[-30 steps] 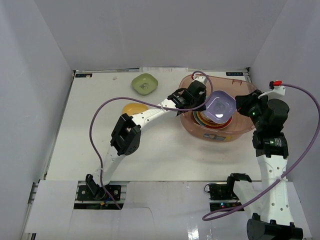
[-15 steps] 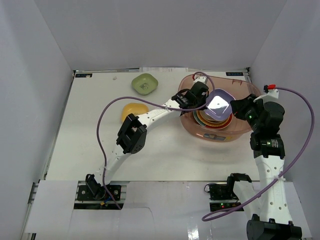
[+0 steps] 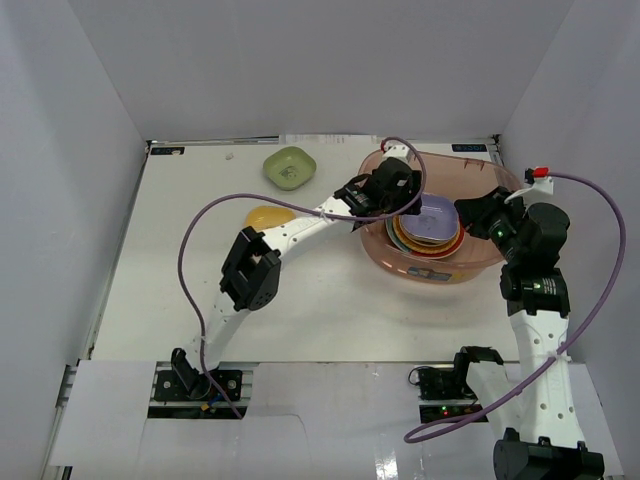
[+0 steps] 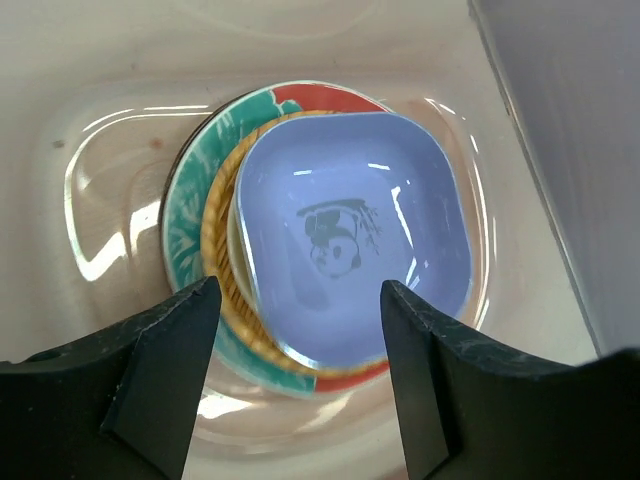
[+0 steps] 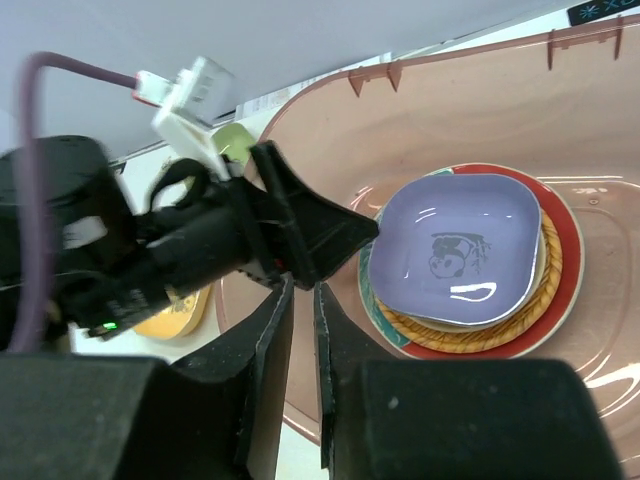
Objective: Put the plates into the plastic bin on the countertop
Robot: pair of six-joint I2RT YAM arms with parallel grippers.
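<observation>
The translucent pinkish-brown plastic bin (image 3: 482, 255) sits at the far right of the flat white countertop (image 3: 330, 300), and a stack of plates lies inside it. On top is the lavender rounded-square plate (image 4: 350, 230), flat and right way up, with a small panda drawing in its well. Under it show the edge of a cream plate (image 4: 238, 245) and the rim of a woven-look orange round plate (image 4: 214, 240). Below these is a round plate (image 4: 183, 225) with a part teal, part red rim, the lowest that can be seen. The left gripper (image 4: 297, 300) hangs inside the bin over the stack, its two black fingers (image 4: 160, 370) spread wide with nothing between them. The lavender plate shows through the gap, and neither finger touches it. The right gripper (image 5: 302, 288) is held by the bin's right rim and points across the bin toward the left gripper. Its fingers (image 5: 345, 400) stand almost together, with only a thin slit between them, and they hold nothing. Two plates lie outside the bin on the countertop. A green rounded-square plate (image 3: 290, 167) sits near the far wall, apart from the bin's left side, and a yellow rounded-square plate (image 3: 262, 215) lies nearer, partly hidden under the white link of the left arm (image 3: 300, 228)
</observation>
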